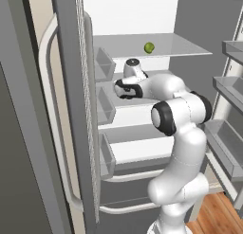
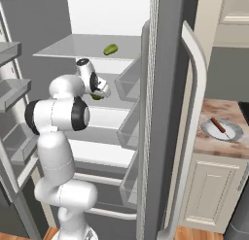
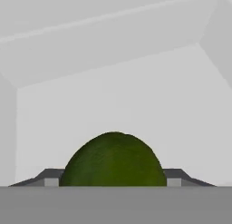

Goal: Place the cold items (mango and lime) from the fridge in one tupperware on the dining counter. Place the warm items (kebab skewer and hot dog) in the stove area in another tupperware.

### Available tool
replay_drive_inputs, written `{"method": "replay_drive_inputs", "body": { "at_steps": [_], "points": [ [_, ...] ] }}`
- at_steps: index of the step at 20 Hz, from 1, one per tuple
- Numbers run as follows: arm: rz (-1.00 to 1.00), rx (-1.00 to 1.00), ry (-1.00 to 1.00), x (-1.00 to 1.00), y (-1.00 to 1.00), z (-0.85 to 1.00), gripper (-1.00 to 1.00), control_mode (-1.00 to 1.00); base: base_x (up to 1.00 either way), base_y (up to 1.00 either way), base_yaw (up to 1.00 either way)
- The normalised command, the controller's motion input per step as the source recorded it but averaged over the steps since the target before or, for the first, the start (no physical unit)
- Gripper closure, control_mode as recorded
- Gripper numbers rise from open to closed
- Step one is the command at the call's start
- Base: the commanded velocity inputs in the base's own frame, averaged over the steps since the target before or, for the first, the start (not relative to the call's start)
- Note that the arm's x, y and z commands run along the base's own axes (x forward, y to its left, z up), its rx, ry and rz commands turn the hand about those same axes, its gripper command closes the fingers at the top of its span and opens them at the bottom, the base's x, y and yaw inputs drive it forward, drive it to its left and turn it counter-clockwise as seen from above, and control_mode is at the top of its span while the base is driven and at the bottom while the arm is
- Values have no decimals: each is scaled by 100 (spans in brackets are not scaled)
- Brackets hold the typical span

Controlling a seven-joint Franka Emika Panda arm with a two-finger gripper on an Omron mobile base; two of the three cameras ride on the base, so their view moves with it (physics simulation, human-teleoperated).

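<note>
The fridge [image 1: 137,15] stands open with my arm reaching onto its second shelf. The lime [image 3: 113,159], a dark green ball, sits between my gripper's [image 3: 113,180] two fingertips [image 3: 51,177], which flank it closely; whether they touch it I cannot make out. From the right base view the lime [image 2: 96,96] peeks out under the gripper [image 2: 100,92], resting on the shelf. The gripper [image 1: 119,89] points down towards the shelf. The mango [image 1: 149,48] [image 2: 110,49], yellow-green, lies alone on the clear shelf above. A kebab skewer [image 2: 219,125] lies on a grey plate [image 2: 233,133].
Grey door bins [image 1: 105,63] [image 2: 127,81] line the open doors on both sides of the arm. The long pale door handle [image 2: 195,83] curves down at the right. The plate sits on a marbled counter [image 2: 214,145] over cream cabinets. The clear shelf [image 1: 171,44] hangs just above the hand.
</note>
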Motion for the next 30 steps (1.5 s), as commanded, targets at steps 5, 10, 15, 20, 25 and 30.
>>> {"method": "replay_drive_inputs", "body": {
  "at_steps": [5, 10, 15, 20, 25, 30],
  "points": [
    [-8, 9, -56, -68, 5, 2, 100, -100, 0, 0, 0],
    [-1, 2, -61, -11, 12, 0, 100, -100, 0, 0, 0],
    [-1, 14, -29, -100, -15, 76, 100, -100, 0, 0, 0],
    [-12, 17, -6, -100, -28, 100, 100, -100, 0, 0, 0],
    [-11, 13, 0, -100, -20, 99, 100, -100, 0, 0, 0],
    [-8, 23, 4, -100, -51, 76, 100, -100, 0, 0, 0]
  ]
}}
